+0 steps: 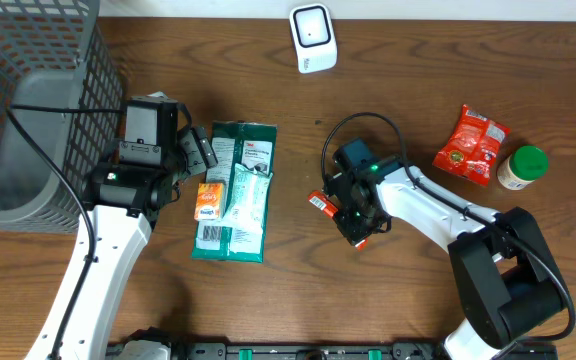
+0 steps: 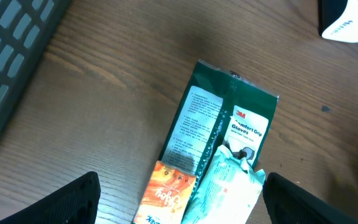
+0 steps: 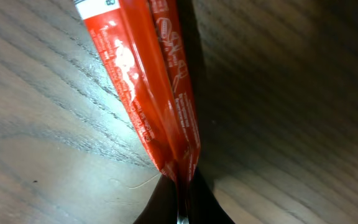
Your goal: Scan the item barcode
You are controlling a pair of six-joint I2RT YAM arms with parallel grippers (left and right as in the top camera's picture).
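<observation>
Pinching a slim red packet [image 3: 148, 93] in the right gripper [image 3: 180, 186], near the desk's [image 1: 298, 310] centre. Holding the left gripper [image 2: 178, 202] spread wide over a green glove pack [image 2: 194, 124].

overhead: bright, even, soft shadows | L wrist: slightly soft, fingers [image 2: 73, 199] dark + blurry at btm corners | R wrist: glare on red pack [image 3: 135, 81], right side dark shadow, btm out of focus

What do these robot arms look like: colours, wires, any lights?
The left arm and right arm are white tubular links joined by chunky black joints. Thin black cables loop along both, and a small green light glows on the right wrist. The left end effector and right end effector are black.
</observation>
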